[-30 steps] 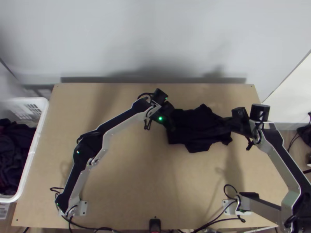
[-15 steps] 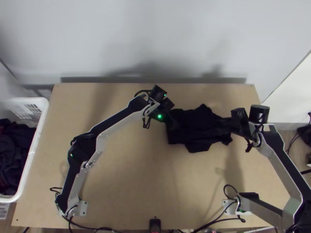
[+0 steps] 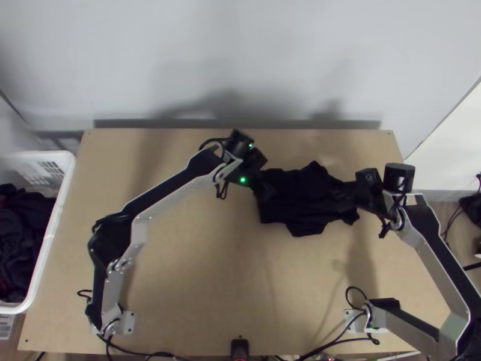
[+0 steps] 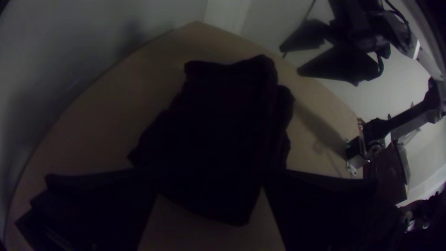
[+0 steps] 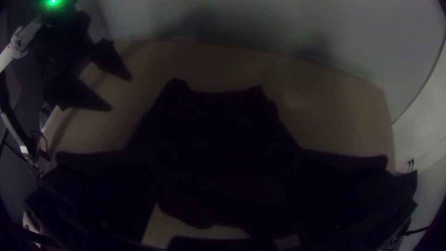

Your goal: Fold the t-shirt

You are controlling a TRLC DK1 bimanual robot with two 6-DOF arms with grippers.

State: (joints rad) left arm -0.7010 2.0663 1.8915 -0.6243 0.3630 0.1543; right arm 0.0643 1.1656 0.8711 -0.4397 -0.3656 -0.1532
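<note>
T-shirt (image 3: 303, 207) being ringed by tabletop (image 3: 192, 271), inside every edge.
Its ends are being overhung by left gripper (image 3: 269, 192) and right gripper (image 3: 338, 194), both spread wide, nothing being gripped.

Robot lab, mounted arms (image 3: 174, 183), wooden table (image 3: 198, 271)

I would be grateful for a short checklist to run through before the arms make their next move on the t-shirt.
1. Left gripper open: ok, its fingers stand apart.
2. Right gripper open: ok, its fingers are apart too.
3. T-shirt lying on the table, inside its edges: ok.
4. T-shirt in a neat rectangle: not ok, its outline is uneven, with corners jutting out.
5. Layers lined up, without creases: cannot tell, the cloth is too dark.
6. Other clothes kept apart in the white basket: ok, they lie beside the table.
</note>
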